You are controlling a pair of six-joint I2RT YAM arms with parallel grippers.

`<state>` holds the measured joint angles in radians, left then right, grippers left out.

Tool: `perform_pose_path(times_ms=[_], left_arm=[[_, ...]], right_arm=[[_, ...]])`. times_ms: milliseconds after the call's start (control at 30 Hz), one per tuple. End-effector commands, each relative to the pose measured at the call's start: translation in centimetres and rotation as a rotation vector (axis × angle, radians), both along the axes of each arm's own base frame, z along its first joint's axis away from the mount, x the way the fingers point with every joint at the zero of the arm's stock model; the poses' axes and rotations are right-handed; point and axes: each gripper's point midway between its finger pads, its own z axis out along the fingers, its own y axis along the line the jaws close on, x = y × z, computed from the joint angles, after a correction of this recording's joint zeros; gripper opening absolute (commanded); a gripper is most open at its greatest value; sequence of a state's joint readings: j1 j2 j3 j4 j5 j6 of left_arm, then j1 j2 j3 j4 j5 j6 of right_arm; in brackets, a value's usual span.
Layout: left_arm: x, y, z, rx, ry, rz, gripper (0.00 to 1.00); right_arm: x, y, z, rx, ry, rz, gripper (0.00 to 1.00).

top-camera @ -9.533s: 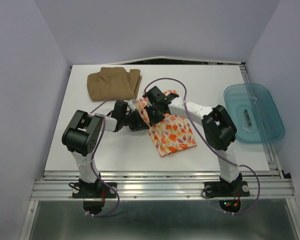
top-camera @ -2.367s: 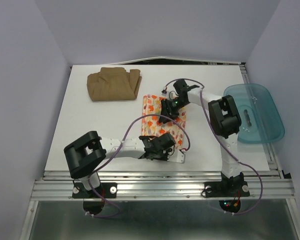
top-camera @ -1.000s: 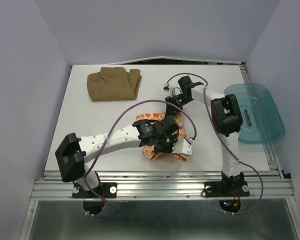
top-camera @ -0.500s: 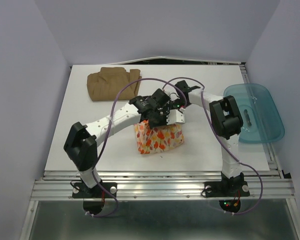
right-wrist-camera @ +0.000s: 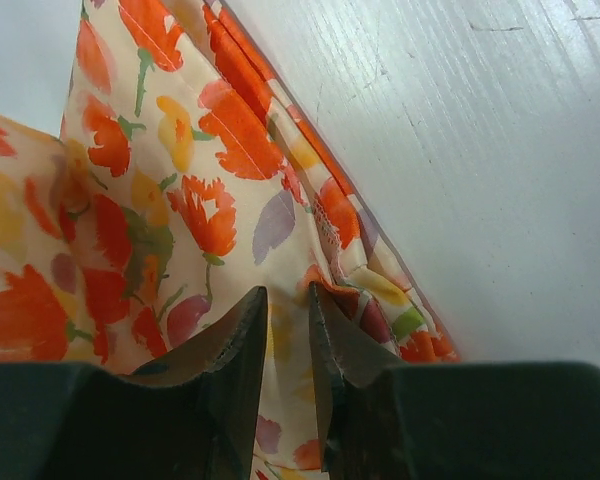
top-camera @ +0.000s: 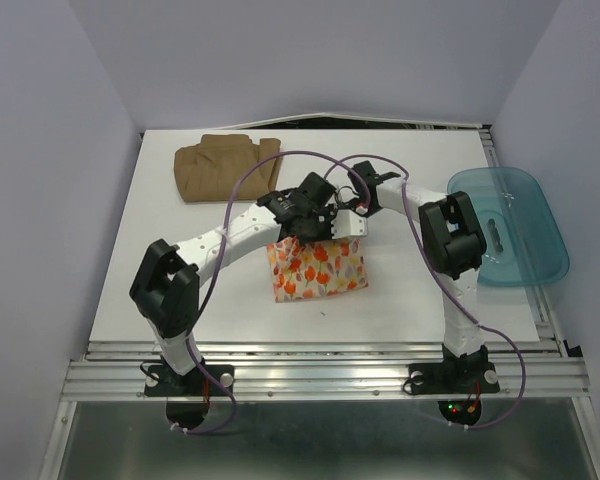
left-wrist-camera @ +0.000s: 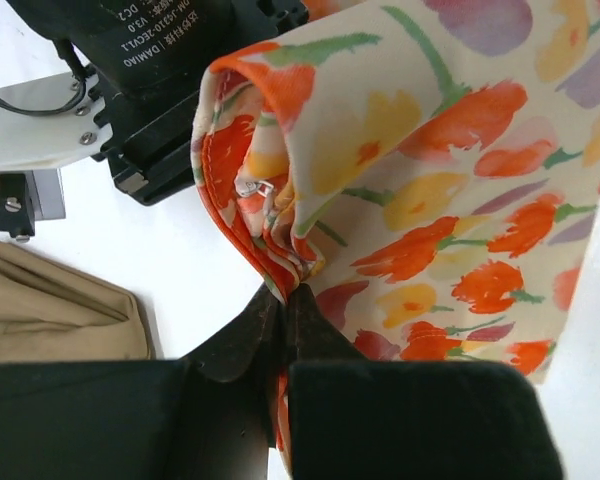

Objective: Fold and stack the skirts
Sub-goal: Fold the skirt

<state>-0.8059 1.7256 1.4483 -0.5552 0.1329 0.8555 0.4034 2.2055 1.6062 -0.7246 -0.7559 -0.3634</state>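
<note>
Two robot arms meet over the printed skirt (top-camera: 318, 268), which lies folded into a rough square near the middle of the white table (top-camera: 180, 270); seen from above, both arms reach the cloth at its 12 o'clock edge. In its wrist view we see the left gripper (left-wrist-camera: 285, 290) clamped shut on a bunched, orange-hemmed fold of that skirt, the fabric rising in pleats from between the dark fingers (left-wrist-camera: 235, 340) and spreading toward 2 o'clock. Beyond the fold we see the black body of the other arm toward 11 o'clock. The right gripper (right-wrist-camera: 285, 295) hangs low over the same skirt beside its layered hem, its fingers (right-wrist-camera: 225, 345) drawn to a narrow slit. From its camera we cannot tell whether any cloth is caught between them or whether they merely stand close together above it. Bare table fills that view from 12 to 3 o'clock. The tan skirt (top-camera: 227, 167) rests folded at 11 o'clock from the printed one, well apart from it and touched by neither arm. The teal tub (top-camera: 508, 225) sits at the table's 3 o'clock edge, overhanging the rim.
</note>
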Motion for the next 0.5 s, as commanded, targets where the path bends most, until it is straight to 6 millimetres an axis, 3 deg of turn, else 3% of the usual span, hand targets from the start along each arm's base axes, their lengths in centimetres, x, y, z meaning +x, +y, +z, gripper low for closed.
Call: perform_pose_path(times_ms=[0, 267, 467], left_arm=[[1.4, 0.0, -0.9, -0.001, -0.083, -0.014, 0.00], [2.8, 1.0, -4.7, 0.019, -0.117, 0.029, 0.00], [3.4, 1.6, -6.2, 0.025, -0.136, 0.066, 0.00]], right_arm=[[-1.2, -1.6, -3.8, -0.142, 0.005, 0.028, 0.29], [-1.1, -1.7, -3.9, -0.153, 0.010, 0.030, 0.30], [-1.3, -2.1, -4.4, -0.173, 0.018, 0.028, 0.30]])
